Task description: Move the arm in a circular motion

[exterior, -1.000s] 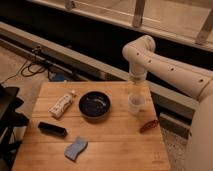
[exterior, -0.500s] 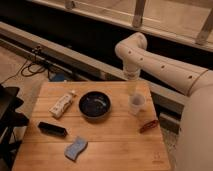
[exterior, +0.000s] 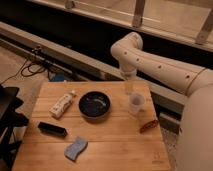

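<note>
- Shifting leftward across the frame since the earlier pictures: the arm [exterior: 160,67], with its bulbous elbow now sitting further toward the upper centre, above the far edge of the wooden table [exterior: 110,145].
- Reaching in from the right edge as a thick cream-white tube with small dark dots, bending at the elbow and dropping a short wrist straight down.
- Hanging at the wrist's lower end, right of centre: the gripper [exterior: 130,88], directly above the clear cup [exterior: 136,104] and over its rim; cannot tell whether touching.
- Cannot tell whether open or closed.
- Staying put on the table since the earlier pictures: the dark bowl [exterior: 94,105] at centre, the white bottle [exterior: 62,104] lying to its left, the black bar [exterior: 52,129] at lower left, the blue sponge [exterior: 75,148] near the bottom edge, and the reddish-brown item [exterior: 149,125] to the right below the cup.
- Showing a small mark in the table's lower right corner, too faint to read; no legible label on the bottle.
</note>
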You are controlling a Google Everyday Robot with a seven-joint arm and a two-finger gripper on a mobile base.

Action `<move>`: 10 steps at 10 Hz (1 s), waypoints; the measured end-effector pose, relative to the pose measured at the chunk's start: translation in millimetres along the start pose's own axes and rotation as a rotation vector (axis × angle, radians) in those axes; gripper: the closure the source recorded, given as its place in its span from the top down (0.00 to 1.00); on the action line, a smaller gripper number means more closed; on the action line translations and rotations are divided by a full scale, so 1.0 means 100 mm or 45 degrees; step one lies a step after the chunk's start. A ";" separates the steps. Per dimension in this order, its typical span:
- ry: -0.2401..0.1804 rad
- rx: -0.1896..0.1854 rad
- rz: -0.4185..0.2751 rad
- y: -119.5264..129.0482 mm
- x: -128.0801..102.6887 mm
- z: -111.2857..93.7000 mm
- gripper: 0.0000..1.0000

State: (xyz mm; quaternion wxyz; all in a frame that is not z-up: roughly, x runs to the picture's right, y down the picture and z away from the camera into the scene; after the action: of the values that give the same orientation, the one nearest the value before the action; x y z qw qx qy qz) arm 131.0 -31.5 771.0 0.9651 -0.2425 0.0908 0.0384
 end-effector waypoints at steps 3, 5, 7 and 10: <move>-0.132 0.058 -0.127 0.11 -0.51 -0.21 0.80; -0.258 0.085 -0.240 0.32 -0.87 -0.39 0.80; -0.309 0.073 -0.307 0.61 -1.00 -0.48 0.80; -0.289 -0.005 -0.316 1.05 -0.91 -0.44 0.80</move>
State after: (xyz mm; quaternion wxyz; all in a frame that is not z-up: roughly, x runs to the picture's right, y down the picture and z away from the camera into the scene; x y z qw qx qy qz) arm 22.2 37.0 702.1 0.9661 -0.2477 -0.0496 -0.0536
